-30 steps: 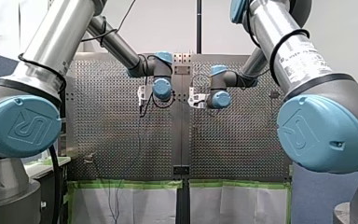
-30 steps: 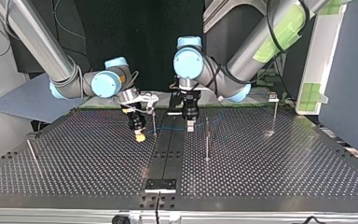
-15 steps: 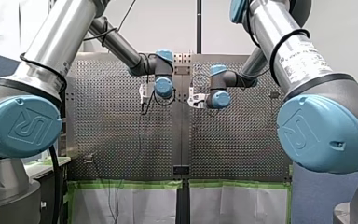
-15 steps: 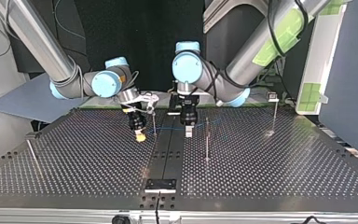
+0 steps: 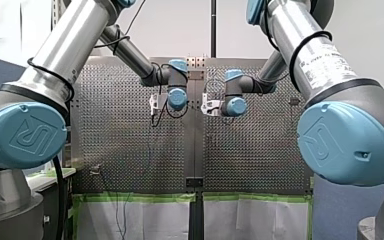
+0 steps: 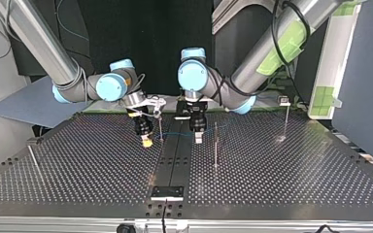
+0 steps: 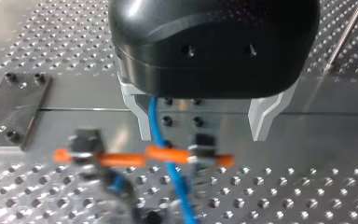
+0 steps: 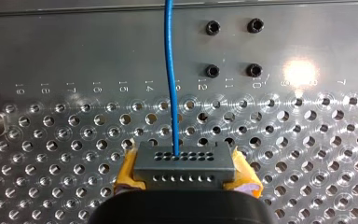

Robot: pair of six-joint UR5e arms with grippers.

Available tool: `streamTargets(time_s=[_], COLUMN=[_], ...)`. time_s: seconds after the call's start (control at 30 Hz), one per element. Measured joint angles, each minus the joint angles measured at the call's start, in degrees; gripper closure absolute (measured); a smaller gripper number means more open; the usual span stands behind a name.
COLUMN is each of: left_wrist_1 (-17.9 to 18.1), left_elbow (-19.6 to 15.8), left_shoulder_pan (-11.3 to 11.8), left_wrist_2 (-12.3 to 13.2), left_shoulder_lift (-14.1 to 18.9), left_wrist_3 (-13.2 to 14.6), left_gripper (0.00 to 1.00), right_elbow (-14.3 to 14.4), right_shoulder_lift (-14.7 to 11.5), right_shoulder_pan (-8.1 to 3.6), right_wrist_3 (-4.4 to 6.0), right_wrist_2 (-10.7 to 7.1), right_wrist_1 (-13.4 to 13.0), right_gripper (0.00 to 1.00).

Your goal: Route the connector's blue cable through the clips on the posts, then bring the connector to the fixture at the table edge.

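In the right wrist view my right gripper (image 8: 182, 186) is shut on the dark grey connector (image 8: 182, 164), yellow pads (image 8: 127, 172) pressing both its ends. The blue cable (image 8: 170, 70) runs from the connector straight ahead over the table. In the left wrist view my left gripper (image 7: 203, 135) stands open, and the blue cable (image 7: 158, 135) passes between its pale fingers (image 7: 142, 116), close to one of them. Just beyond the fingertips sits an orange tube across two dark clips. In the top view my right gripper (image 6: 146, 141) and left gripper (image 6: 198, 137) hang side by side above the table's middle.
Thin posts stand on the perforated table: one beside my right gripper (image 6: 161, 127), one near my left gripper (image 6: 216, 148), one at the top view's right (image 6: 286, 119), and a leaning one at its left (image 6: 33, 159). A dark fixture plate (image 6: 167, 192) sits at the near edge.
My left arm has shifted slightly toward my right gripper and its gripper has come down a little. My right arm has stayed still with the connector.
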Motion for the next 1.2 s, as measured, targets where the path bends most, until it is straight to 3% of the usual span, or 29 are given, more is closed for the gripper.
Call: streamTargets(time_s=[0.67, 0.7, 0.73, 0.8, 0.83, 0.87, 0.9, 0.97, 1.2], left_wrist_1=[0.1, 0.1, 0.0, -0.1, -0.2, -0.2, -0.3, -0.3, -0.3], left_elbow=[1.8, 1.8, 1.8, 1.8, 1.8, 1.8, 1.8, 1.8, 1.8], left_shoulder_pan=[0.3, 0.3, 0.4, 0.4, 0.4, 0.3, 0.3, 0.3, 0.3], left_wrist_2=[-1.6, -1.8, -1.8, -2.0, -2.1, -2.1, -2.1, -2.2, -2.8], left_shoulder_lift=[0.0, 0.0, 0.0, 0.0, 0.0, 0.0, 0.0, 0.0, 0.0], left_wrist_3=[3.4, 3.5, 3.6, 3.7, 3.8, 3.9, 4.2, 4.7, 5.8], left_gripper=[0.00, 0.08, 0.08, 0.47, 0.47, 0.78, 0.95, 1.00, 1.00], right_elbow=[0.0, 0.0, 0.0, 0.0, 0.0, 0.0, 0.0, 0.0, 0.0], right_shoulder_lift=[0.0, 0.0, 0.0, 0.0, 0.0, 0.0, 0.0, 0.0, 0.0], right_shoulder_pan=[0.00, 0.00, 0.00, 0.01, 0.02, 0.03, 0.03, 0.05, 0.11], right_wrist_3=[-0.03, -0.03, -0.03, -0.03, -0.03, -0.04, -0.04, -0.05, -0.05], right_wrist_2=[-0.05, -0.06, -0.05, -0.05, -0.05, -0.06, -0.05, -0.06, -0.06], right_wrist_1=[0.0, 0.0, 0.0, 0.1, 0.1, 0.3, 0.4, 0.5, 0.8], right_gripper=[1.00, 1.00, 1.00, 1.00, 1.00, 1.00, 1.00, 1.00, 1.00])
